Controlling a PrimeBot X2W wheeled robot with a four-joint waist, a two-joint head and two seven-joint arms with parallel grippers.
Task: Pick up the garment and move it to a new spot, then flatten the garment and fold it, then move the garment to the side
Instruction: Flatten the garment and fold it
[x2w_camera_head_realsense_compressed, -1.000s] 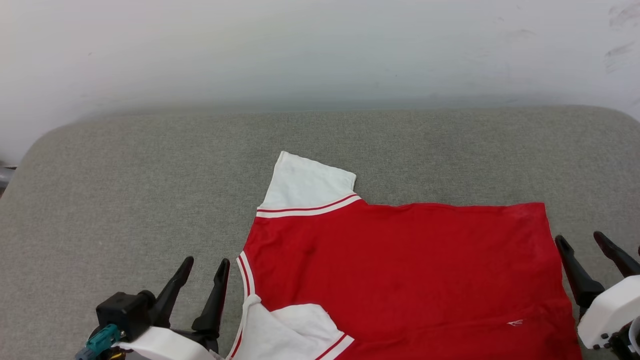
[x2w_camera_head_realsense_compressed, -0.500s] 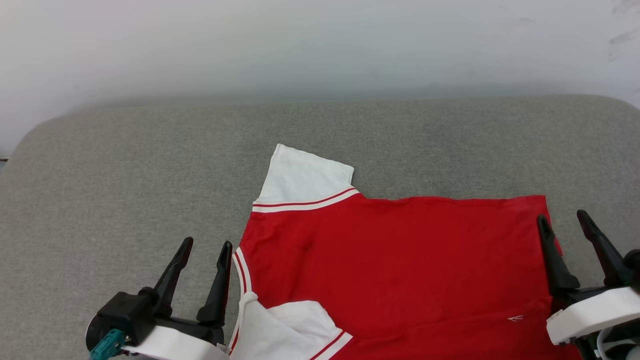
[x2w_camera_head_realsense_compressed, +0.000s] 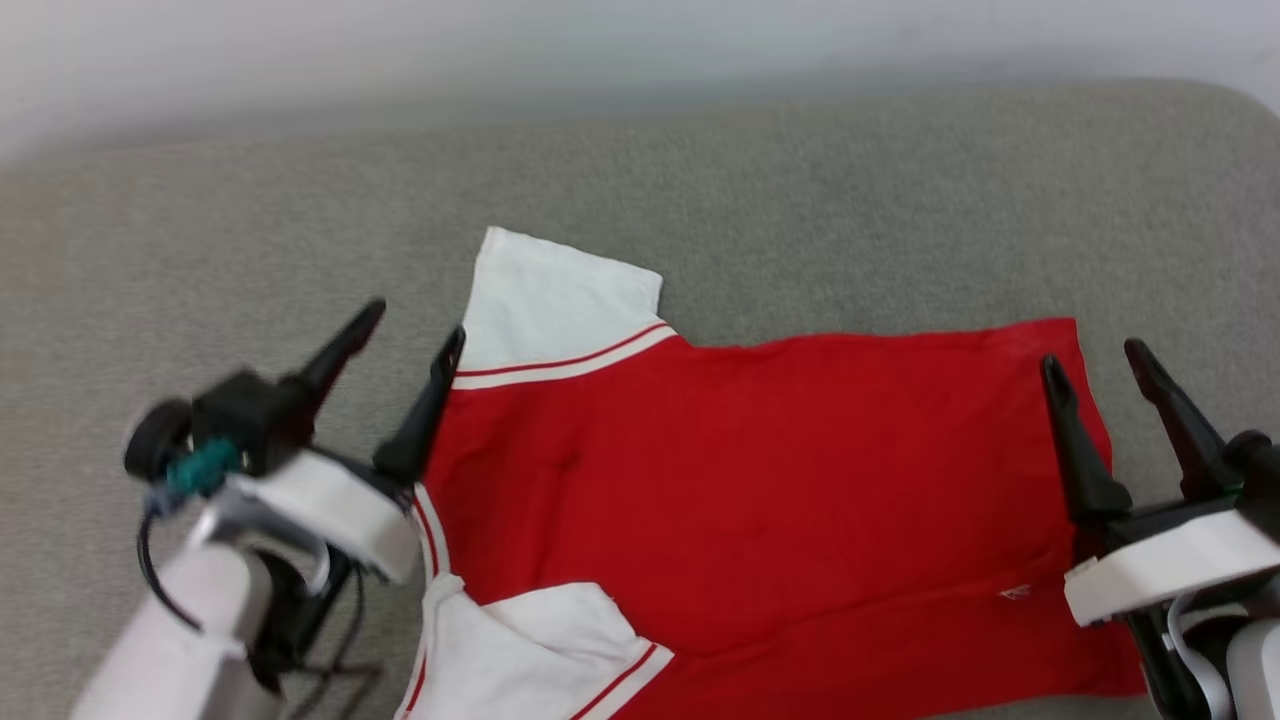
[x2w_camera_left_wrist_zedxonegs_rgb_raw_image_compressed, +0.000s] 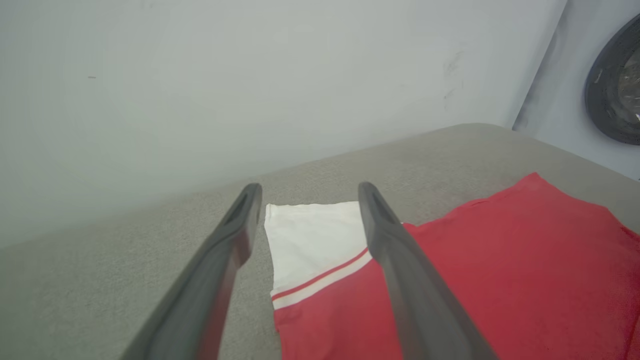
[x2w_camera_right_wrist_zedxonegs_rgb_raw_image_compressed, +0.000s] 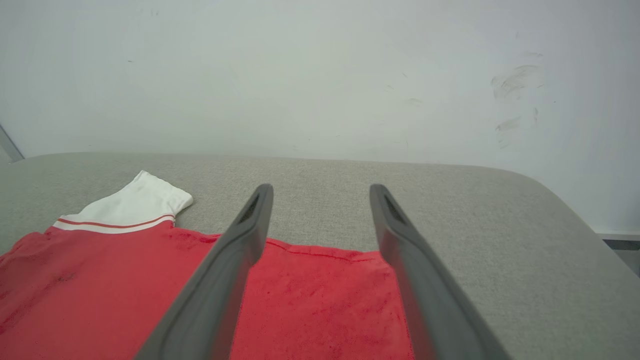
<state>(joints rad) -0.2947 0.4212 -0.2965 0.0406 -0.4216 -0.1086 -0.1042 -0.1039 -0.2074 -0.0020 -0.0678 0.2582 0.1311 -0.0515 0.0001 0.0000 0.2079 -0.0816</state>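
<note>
While the garment (x2w_camera_head_realsense_compressed: 760, 480) lay spread on the grey padded counter (x2w_camera_head_realsense_compressed: 800, 180), one white sleeve (x2w_camera_head_realsense_compressed: 555, 295) pointing to the far side, the left claw (x2w_camera_head_realsense_compressed: 416, 320) hung released beside its shoulder and the right claw (x2w_camera_head_realsense_compressed: 1090, 353) stood released over its right hem corner.

Left gripper (x2w_camera_head_realsense_compressed: 415, 322) is sitting at near left, jaws standing wide apart with nothing between them, fingers (x2w_camera_head_realsense_compressed: 425, 410) pointing far and slightly right. Pale left forearm (x2w_camera_head_realsense_compressed: 165, 640) is coming up from the near-left corner, teal connector (x2w_camera_head_realsense_compressed: 200, 470) showing at the wrist. Right gripper (x2w_camera_head_realsense_compressed: 1092, 354) is sitting at near right, jaws likewise spread and empty, fingers leaning far-left.
</note>
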